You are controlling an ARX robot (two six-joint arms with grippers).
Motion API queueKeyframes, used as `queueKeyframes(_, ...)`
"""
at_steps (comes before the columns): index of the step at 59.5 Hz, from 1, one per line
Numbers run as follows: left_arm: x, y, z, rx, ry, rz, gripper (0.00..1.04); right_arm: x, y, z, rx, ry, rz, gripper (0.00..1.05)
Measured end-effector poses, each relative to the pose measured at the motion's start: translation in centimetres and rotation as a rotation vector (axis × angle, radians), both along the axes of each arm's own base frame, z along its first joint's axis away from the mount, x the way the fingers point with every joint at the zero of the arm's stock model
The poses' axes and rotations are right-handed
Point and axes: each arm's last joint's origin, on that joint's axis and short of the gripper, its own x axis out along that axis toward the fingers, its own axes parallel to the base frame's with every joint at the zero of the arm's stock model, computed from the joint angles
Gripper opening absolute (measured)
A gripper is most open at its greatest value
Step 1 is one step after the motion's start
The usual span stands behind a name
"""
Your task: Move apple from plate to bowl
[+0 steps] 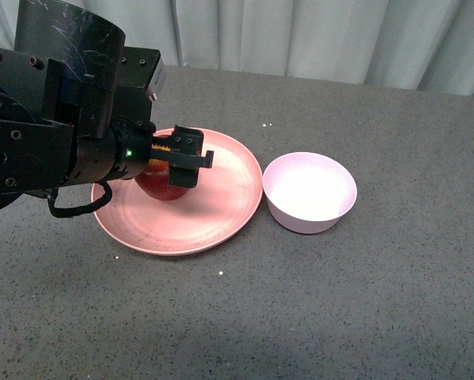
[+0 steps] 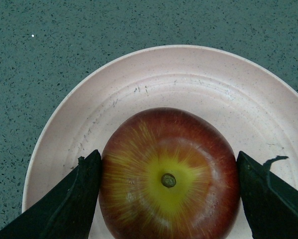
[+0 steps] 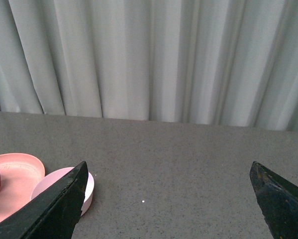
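Black left gripper [image 1: 185,165] sits over the salmon plate [image 1: 213,215], jaws closing on the apple [image 1: 161,188]. In the wrist view, both fingers [image 2: 79,194] touch its sides. Apple rests on the plate, left of centre, stem up. Pale pink bowl [image 1: 308,220] stands just beside the plate's right rim. Right gripper [image 3: 168,164] is spread wide above the grey table [image 1: 379,317], facing the curtain [image 3: 149,59].
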Motion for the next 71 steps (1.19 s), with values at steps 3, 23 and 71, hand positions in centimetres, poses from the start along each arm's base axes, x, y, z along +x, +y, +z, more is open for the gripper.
queueKeyframes(3, 0.0, 0.0, 0.0, 0.000, 0.000, 0.000, 0.72, 0.0, 0.0, 0.0, 0.000, 0.000, 0.000, 0.95)
queueKeyframes(23, -0.4, -0.7, 0.8, -0.014, -0.014, -0.026, 0.69, 0.0, 0.0, 0.0, 0.000, 0.000, 0.000, 0.95)
queueKeyframes(71, -0.9, -13.5, 2.0, -0.090, -0.048, -0.305, 0.67, 0.0, 0.0, 0.0, 0.000, 0.000, 0.000, 0.95)
